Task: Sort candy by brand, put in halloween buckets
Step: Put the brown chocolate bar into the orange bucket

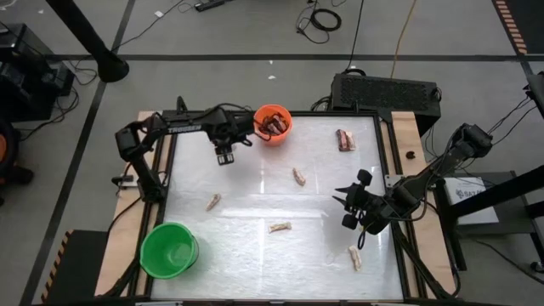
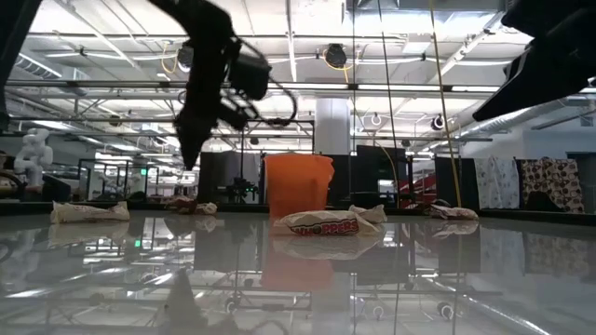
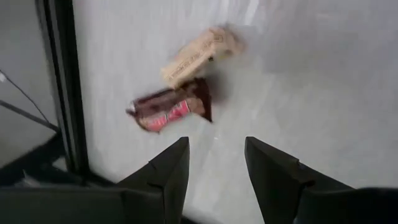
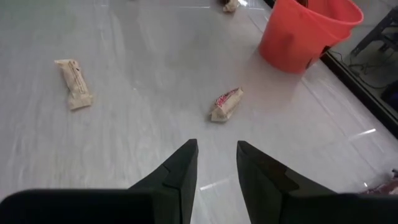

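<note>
Orange bucket (image 1: 273, 124) sits at the table's far edge, toward the middle, and there are dark brown-red bars (image 1: 270, 127) inside it. Green bucket (image 1: 169, 249) is over at the near left corner of the table (image 1: 255, 200); nothing shows inside it.

Left jaws (image 1: 225, 155) hang just left of the orange bucket, above the table, fingers parted with nothing between them. In the left wrist view a brown-red bar (image 3: 169, 112) lies on the table with a cream piece (image 3: 200, 53) touching it, both ahead of the empty jaws and clear of the fingertips.

Right jaws (image 1: 347, 208) are out over the right half of the table, also parted and empty. From the right wrist view, a cream piece with red print (image 4: 226, 104) lies just ahead of the fingertips, apart from them, and another cream piece (image 4: 74, 83) lies farther off to one side.

Loose candy from above: cream pieces at centre (image 1: 298, 176), left of centre (image 1: 212, 201), near centre (image 1: 279, 227) and near right (image 1: 354, 257). A dark brown-red pair (image 1: 344, 139) lies at the far right, well apart from both jaws.
</note>
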Robot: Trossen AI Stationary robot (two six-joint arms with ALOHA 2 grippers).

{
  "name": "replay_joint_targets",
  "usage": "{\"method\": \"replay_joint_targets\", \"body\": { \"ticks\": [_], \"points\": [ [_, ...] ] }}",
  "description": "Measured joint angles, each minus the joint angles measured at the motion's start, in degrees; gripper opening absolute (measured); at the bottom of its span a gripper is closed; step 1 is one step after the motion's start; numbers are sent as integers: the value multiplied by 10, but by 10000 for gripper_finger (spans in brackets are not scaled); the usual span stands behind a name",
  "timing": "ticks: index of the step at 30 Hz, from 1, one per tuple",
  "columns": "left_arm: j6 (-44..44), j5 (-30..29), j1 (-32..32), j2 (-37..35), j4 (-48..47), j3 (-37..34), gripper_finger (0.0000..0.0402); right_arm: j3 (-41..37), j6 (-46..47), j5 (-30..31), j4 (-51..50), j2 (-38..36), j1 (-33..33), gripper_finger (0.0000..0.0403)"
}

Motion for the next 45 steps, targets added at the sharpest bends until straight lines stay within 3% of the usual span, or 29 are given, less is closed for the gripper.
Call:
{"method": "replay_joint_targets", "body": {
  "ticks": [6,21,31,35,42,45],
  "points": [
    [44,-17,0,-2,102,-76,164,0,-45,0,29,0,0,105],
    [110,-44,3,-2,257,-163,164,0,-65,0,43,0,0,105],
    [122,-58,14,-2,274,-176,160,0,-72,49,61,13,-48,105],
    [122,-59,14,-2,275,-176,127,0,-72,43,61,27,-64,105],
    [83,-62,38,-2,303,-217,19,0,-74,43,60,35,-68,105],
    [62,-63,41,-2,305,-221,7,0,-75,43,61,35,-68,105]
  ]
}}
